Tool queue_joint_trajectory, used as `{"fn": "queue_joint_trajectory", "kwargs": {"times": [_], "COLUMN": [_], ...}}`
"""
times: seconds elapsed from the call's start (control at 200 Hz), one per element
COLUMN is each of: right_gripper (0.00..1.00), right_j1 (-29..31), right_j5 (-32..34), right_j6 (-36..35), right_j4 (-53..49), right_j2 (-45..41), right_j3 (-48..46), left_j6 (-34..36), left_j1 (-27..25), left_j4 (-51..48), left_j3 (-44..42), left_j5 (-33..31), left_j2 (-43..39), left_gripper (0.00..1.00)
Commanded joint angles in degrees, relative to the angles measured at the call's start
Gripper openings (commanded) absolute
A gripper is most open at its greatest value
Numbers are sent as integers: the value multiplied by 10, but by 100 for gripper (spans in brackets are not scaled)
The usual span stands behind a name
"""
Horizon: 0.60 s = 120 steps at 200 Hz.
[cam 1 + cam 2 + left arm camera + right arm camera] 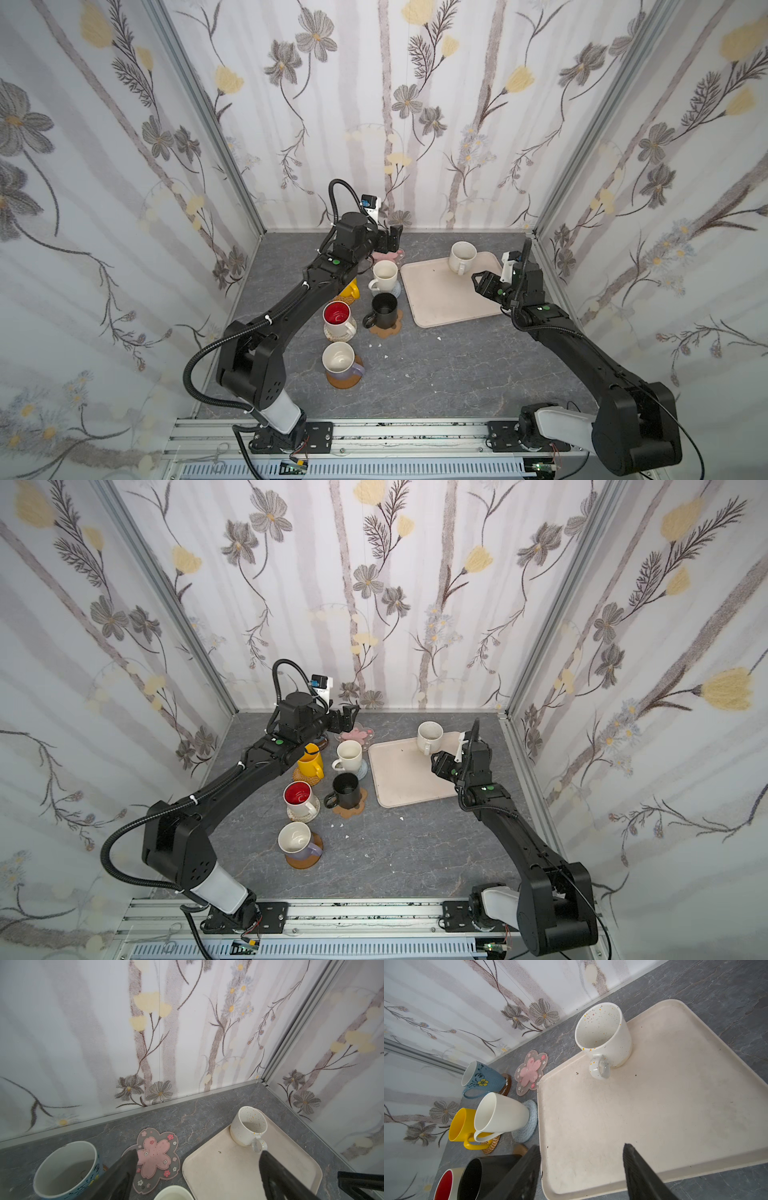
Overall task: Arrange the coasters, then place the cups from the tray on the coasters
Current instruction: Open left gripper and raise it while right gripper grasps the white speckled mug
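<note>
Left gripper (pixel 198 1153) wide, holds nothing, above pink flower-shaped coaster (pixel 154 1159). Right gripper (pixel 581 1147) partly wide, empty, over big flat beige tray (pixel 675 1105). Speckled cream-white ceramic mug (pixel 604 1036) upright on tray's far side.

Soft, even light fills both top views: bright on the papered walls (pixel 415 104), duller on the grey worktop (pixel 415 374), where shadows are faint and soft-edged. In both wrist views the jaws are dark and blurred up close. The tray (pixel 675 1105) is sharp, and wide-angle stretch tilts the cups (pixel 500 1113) near the picture's edge.
</note>
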Motion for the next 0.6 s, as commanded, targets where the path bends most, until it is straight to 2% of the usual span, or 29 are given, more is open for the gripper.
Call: {"fn": "queue_joint_trajectory", "kwargs": {"times": [0.0, 0.14, 0.215, 0.315, 0.46, 0.595], "right_gripper": [62, 63, 69, 71, 69, 64], "right_j1": [14, 22, 28, 37, 40, 44], "right_j5": [43, 55, 63, 89, 109, 123], "right_j6": [9, -2, -12, -21, -26, -32], "right_j4": [0, -21, -34, -55, -71, -91], "right_j2": [41, 122, 160, 200, 247, 288], "right_j3": [34, 96, 129, 166, 199, 235], "left_j6": [-55, -90, -93, -83, -57, -76], "left_j1": [-1, -2, -2, -1, -1, -1], "left_j4": [13, 9, 6, -7, -37, -43], "left_j3": [-30, -110, -153, -197, -233, -268], "left_j5": [-24, 15, 14, 16, 4, 10], "left_j2": [-55, -124, -167, -224, -296, -347], "left_gripper": [95, 96, 96, 96, 97, 99]}}
